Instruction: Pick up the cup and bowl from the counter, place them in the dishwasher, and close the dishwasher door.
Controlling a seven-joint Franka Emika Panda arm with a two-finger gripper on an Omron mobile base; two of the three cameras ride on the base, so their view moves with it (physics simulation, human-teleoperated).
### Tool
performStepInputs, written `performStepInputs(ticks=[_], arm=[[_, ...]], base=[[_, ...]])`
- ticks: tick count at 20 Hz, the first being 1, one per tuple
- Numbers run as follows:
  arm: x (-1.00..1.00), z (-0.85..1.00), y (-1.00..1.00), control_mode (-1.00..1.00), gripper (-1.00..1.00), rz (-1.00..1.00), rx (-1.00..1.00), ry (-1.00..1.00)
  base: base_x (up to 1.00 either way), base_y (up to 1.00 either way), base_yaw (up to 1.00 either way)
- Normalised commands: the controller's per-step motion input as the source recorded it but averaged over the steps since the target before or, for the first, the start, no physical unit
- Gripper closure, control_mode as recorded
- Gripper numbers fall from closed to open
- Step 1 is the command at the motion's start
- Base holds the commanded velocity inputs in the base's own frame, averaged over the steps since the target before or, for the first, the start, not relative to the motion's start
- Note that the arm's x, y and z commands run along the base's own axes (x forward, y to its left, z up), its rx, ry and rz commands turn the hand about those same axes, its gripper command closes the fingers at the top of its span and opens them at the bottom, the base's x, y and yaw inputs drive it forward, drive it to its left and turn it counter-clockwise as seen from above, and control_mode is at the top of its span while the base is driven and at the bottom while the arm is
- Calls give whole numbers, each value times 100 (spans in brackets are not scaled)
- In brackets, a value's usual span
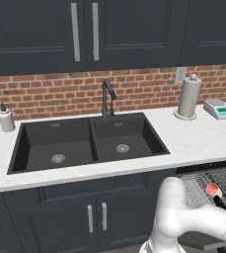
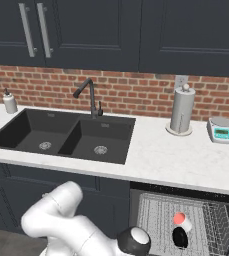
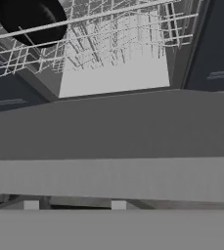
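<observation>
The dishwasher [image 2: 136, 200] stands open under the counter [image 2: 176, 160], its wire rack [image 2: 153, 215] pulled out. In the rack sit the red cup [image 2: 179, 219] and, just in front of it, the black bowl [image 2: 180, 238]. From the left base, the cup [image 1: 212, 188] shows beside my arm. In the hand view the bowl [image 3: 30, 19] lies in the rack at top left, and the flat grey dishwasher door [image 3: 111, 127] spans the picture. My gripper [image 3: 75, 205] is low at the door's edge, fingertips apart with nothing between them; whether they touch it I cannot tell.
A black double sink [image 1: 87, 143] with a faucet [image 1: 107, 96] is cut into the counter. A paper towel roll [image 1: 189, 96], a white-and-teal scale [image 1: 218, 109] and a soap bottle [image 1: 6, 118] stand along the brick wall. Dark cabinets sit above and below.
</observation>
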Motion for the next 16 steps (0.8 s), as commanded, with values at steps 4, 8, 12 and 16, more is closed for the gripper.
performStepInputs(ticks=[4,8,12,16], arm=[[-100,-24,-32,-100,-100,-21,21,-17],[-100,-24,-32,-100,-100,-20,22,-18],[-100,-23,-21,-100,-100,-19,20,-28],[-100,-19,-22,-100,-100,-8,27,-40]], base=[[0,0,0],[0,0,0],[0,0,0],[0,0,0]])
